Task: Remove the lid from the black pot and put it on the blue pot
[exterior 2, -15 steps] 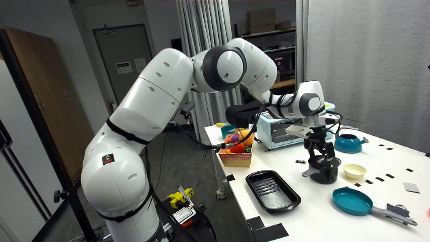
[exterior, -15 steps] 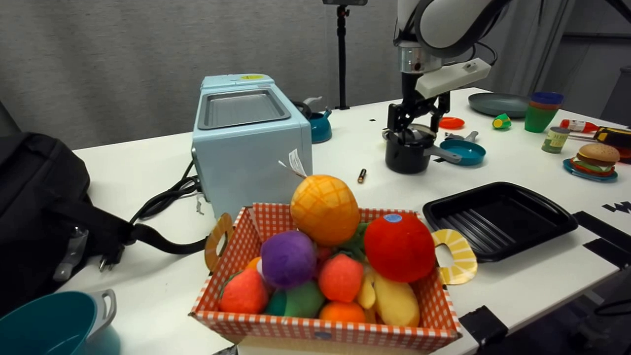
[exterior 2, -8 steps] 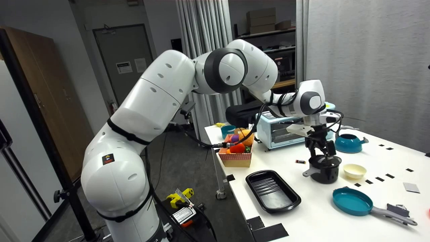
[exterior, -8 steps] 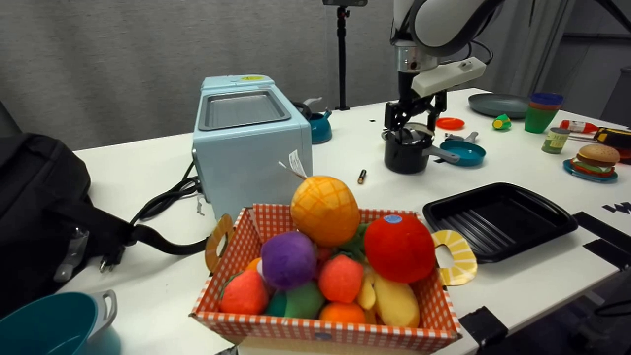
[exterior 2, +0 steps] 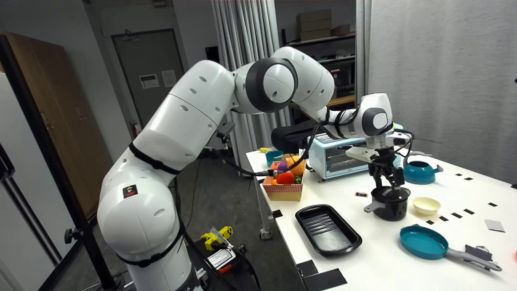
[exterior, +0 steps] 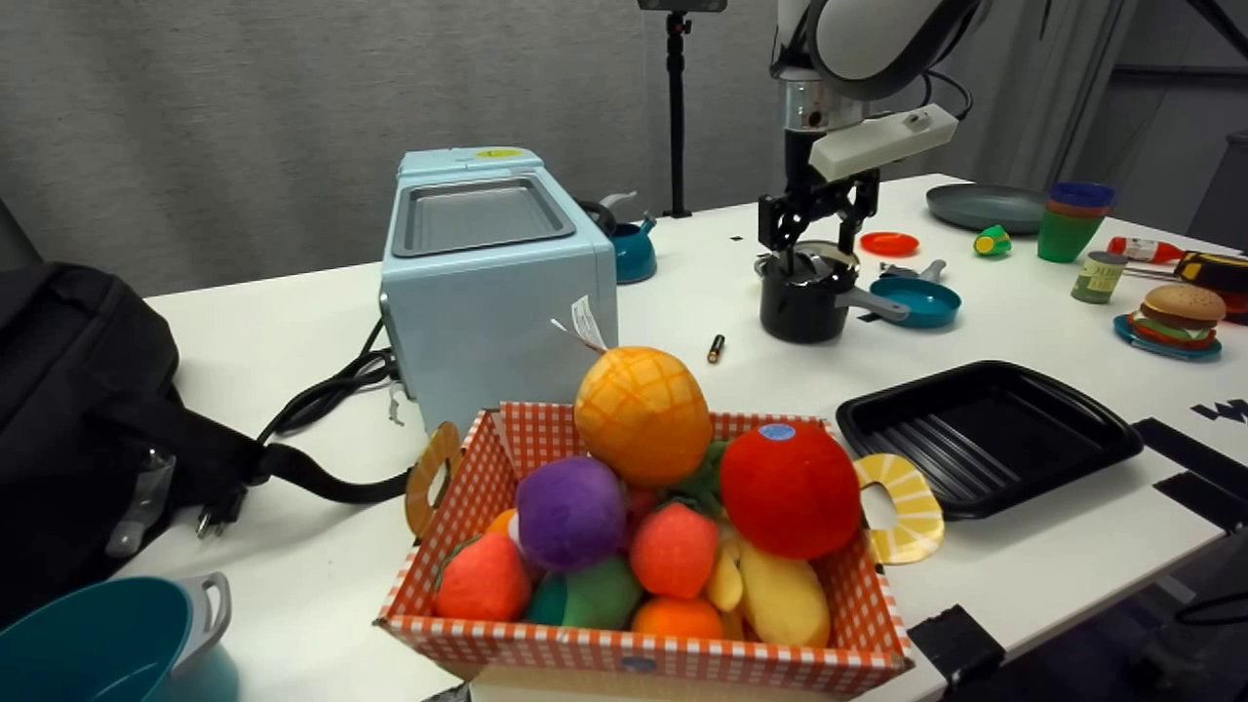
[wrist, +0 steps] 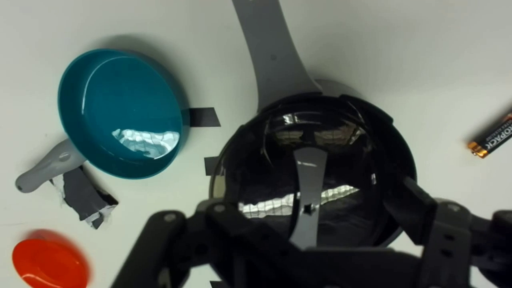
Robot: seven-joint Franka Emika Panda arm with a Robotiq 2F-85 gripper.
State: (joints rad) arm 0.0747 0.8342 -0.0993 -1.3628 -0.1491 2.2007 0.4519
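Observation:
The black pot [exterior: 801, 312] [exterior 2: 395, 213] stands upright on the table, its grey side handle [wrist: 276, 64] at the top of the wrist view. The glossy dark lid [wrist: 268, 172] sits on its mouth, with a grey strap grip [wrist: 310, 180] across its middle. My gripper [exterior: 822, 234] [exterior 2: 387, 181] is open above the lid. In the wrist view its fingers [wrist: 320, 216] are wide apart, either side of the strap, nothing between them held. The blue pot, a shallow teal pan [wrist: 124, 116] with a grey handle, stands beside the black pot [exterior: 921, 302] [exterior 2: 424, 241]; no reddish part shows on it.
A battery [wrist: 494, 136] lies near the black pot. A cream bowl [exterior 2: 426, 205], a teal kettle [exterior 2: 419, 173] and a red dish [wrist: 50, 264] stand nearby. A black grill pan [exterior: 990, 434], a fruit basket [exterior: 643, 639] and a light-blue oven [exterior: 497, 302] are further off.
My gripper has risen slightly and shifted a little left in an exterior view, its fingers higher over the lid. The pot and lid have not visibly moved.

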